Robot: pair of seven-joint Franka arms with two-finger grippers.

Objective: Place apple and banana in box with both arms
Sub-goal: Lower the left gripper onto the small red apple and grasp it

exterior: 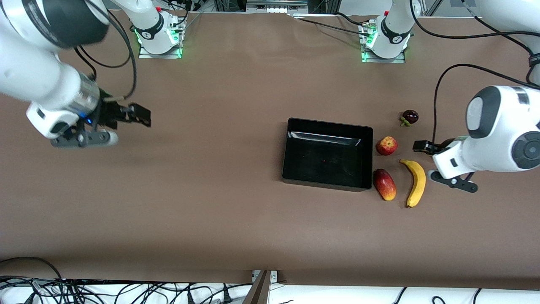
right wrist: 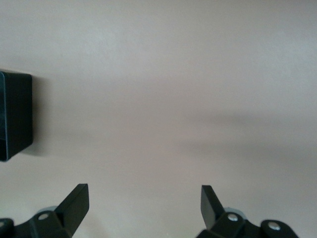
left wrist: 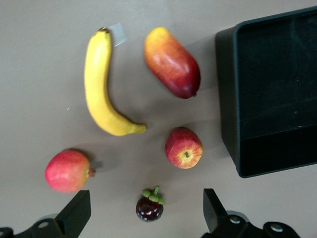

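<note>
The black box (exterior: 327,184) stands empty on the brown table. The apple (exterior: 387,145) lies beside it toward the left arm's end, and the yellow banana (exterior: 417,182) lies nearer the front camera than the apple. My left gripper (exterior: 424,146) hovers open and empty over the table next to these fruits. In the left wrist view the banana (left wrist: 101,87), the apple (left wrist: 184,148) and the box (left wrist: 270,94) lie ahead of the open left gripper (left wrist: 146,213). My right gripper (exterior: 137,116) is open and empty over bare table toward the right arm's end, and in its wrist view the gripper (right wrist: 143,203) shows open with a box corner (right wrist: 15,116).
An oblong red-yellow fruit (exterior: 384,184) lies against the box corner beside the banana. A dark mangosteen (exterior: 409,116) lies farther from the front camera than the apple. A pinkish-red round fruit (left wrist: 68,171) shows only in the left wrist view.
</note>
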